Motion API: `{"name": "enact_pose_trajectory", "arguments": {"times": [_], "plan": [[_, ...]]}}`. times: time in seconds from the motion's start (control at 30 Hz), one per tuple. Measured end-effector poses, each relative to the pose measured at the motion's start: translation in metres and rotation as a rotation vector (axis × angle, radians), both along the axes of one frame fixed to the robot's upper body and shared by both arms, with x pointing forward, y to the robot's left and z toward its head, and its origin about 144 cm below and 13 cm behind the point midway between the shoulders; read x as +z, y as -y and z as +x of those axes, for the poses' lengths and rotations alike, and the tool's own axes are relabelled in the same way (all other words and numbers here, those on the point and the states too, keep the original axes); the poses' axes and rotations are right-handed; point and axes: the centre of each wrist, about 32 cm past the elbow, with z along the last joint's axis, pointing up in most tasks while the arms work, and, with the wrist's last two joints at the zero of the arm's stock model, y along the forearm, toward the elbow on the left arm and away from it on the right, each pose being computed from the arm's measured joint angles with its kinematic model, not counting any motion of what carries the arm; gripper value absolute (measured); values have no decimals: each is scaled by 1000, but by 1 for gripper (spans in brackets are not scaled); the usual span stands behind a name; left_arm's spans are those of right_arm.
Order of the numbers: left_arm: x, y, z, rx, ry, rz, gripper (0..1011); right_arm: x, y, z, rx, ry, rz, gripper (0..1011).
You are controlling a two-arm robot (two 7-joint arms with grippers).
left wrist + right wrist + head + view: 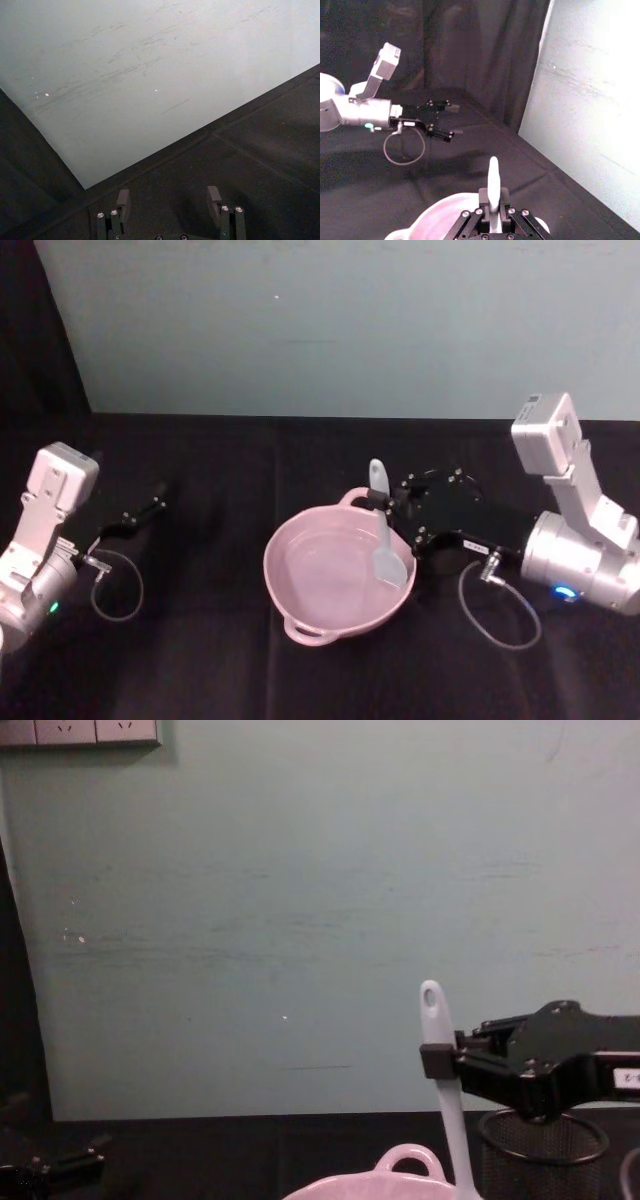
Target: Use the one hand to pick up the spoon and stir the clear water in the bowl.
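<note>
1. The right gripper [392, 506] reaches in from the right side of the black table [200, 660] and sits at the far right rim of the bowl [300, 625]. Its fingers are clamped on the handle of the spoon [384, 540].
2. In the chest view the right gripper [437, 1061] comes in from the right edge, with its fingertips pinching the spoon [445, 1090] partway down the handle, below the oval hole at the top end.
3. The spoon stands nearly upright, leaning slightly. Its handle end rises above the bowl's rim, and its wide head hangs down inside the bowl on the right side.
4. From the head view I cannot tell whether the spoon head touches the water or the bowl's floor.
5. The bowl is pale pink and sits near the middle of the table. It has 1 loop handle on the near rim and 1 on the far rim [405, 1160].
6. A black wire-mesh cup [545, 1145] stands just behind and to the right of the bowl, below the right gripper.
7. The right wrist view looks along the spoon handle [493, 187] held between the fingers, with the pink rim [427, 220] below it.
8. The left gripper [150, 505] rests low over the table on the left, well apart from the bowl. Its fingers [123, 199] stand apart with nothing between them.
9. A pale wall [300, 920] stands behind the table.
</note>
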Motion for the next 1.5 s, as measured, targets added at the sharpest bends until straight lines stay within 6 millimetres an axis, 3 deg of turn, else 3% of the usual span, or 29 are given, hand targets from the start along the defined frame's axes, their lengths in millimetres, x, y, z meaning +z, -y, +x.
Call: {"name": "enact_pose_trajectory", "arguments": {"times": [0.2, 0.73, 1.0, 1.5], "plan": [[0, 0, 0, 0, 0, 0, 1005, 11, 7, -3, -8, 44, 11, 118], [0, 0, 0, 0, 0, 0, 1005, 5, 25, -11, -215, 141, 368, 118], [0, 0, 0, 0, 0, 0, 1005, -5, 33, -23, -408, 49, 549, 118], [0, 0, 0, 0, 0, 0, 1005, -8, 31, -24, -560, -196, 687, 118]]}}
